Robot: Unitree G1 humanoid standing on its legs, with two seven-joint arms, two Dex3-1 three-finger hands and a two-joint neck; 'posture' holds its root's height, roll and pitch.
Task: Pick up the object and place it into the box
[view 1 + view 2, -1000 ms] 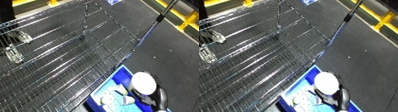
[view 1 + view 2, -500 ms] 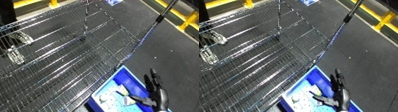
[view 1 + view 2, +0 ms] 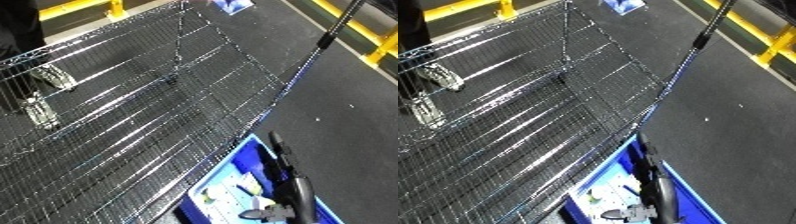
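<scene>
Can't read a single word from my end. There's a blue and white sheet (image 3: 233, 5) on the floor up at 12 o'clock that looks printed, but it's too blurry to make out. Same for the pale bits inside the blue bin (image 3: 233, 162) at 5 o'clock.

Slim black robot hand (image 3: 286, 165) with long thin fingers, grey metallic sheen along its length

You had one blue bin (image 3: 233, 165), one wire shelf (image 3: 133, 120), and one hand (image 3: 289, 175) showing over the bin.
</scene>
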